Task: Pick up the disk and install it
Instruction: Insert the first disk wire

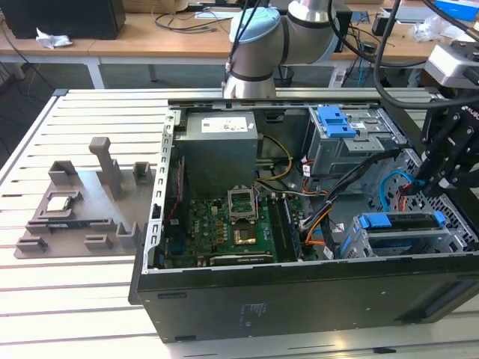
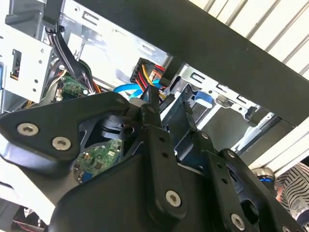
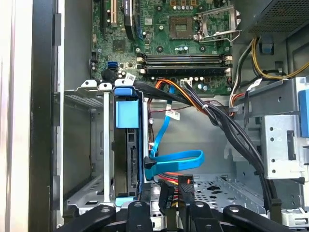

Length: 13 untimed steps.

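Hovered with the gripper (image 3: 176,195) low inside the computer case (image 1: 299,307). Could not tell whether the jaws were clenched or released. Best kept square and slow, clear of the blue cable (image 3: 176,159). Found the disk (image 3: 128,154) near, untouched, on edge in its cage beyond that cable.

A slatted white table (image 1: 67,292) carries the work area. Behind the table stands a wooden bench (image 1: 142,37) on white legs, strewn with cables (image 1: 187,16). Dark floor (image 1: 45,75) lies beneath the bench. Lighting is even.
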Available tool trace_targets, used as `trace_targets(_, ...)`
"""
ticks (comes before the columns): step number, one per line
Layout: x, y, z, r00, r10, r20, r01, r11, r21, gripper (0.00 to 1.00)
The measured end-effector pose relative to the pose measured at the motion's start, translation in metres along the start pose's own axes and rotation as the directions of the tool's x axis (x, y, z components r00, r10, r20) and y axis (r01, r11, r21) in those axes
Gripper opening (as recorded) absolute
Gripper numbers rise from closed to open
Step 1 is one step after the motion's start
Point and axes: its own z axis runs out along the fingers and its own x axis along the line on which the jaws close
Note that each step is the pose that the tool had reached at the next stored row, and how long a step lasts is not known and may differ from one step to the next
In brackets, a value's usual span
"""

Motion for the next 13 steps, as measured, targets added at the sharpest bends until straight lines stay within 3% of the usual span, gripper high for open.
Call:
trace_targets(5, 0.0, 0.0, -0.0001, 1.0, 0.0, -0.0053, 0.0, 1.0, 0.0001, 0.35)
trace_targets(8, -0.0001, 0.0, -0.0001, 0.9999, 0.001, -0.011, -0.001, 1.0, 0.0002, 0.17)
trace_targets(12, 0.0007, 0.0, -0.0001, 0.9999, 0.001, -0.0144, -0.001, 1.0, 0.0003, 0.16)
trace_targets(13, 0.0043, 0.0, 0.0, 0.9999, 0.001, -0.0146, -0.001, 1.0, 0.0003, 0.16)
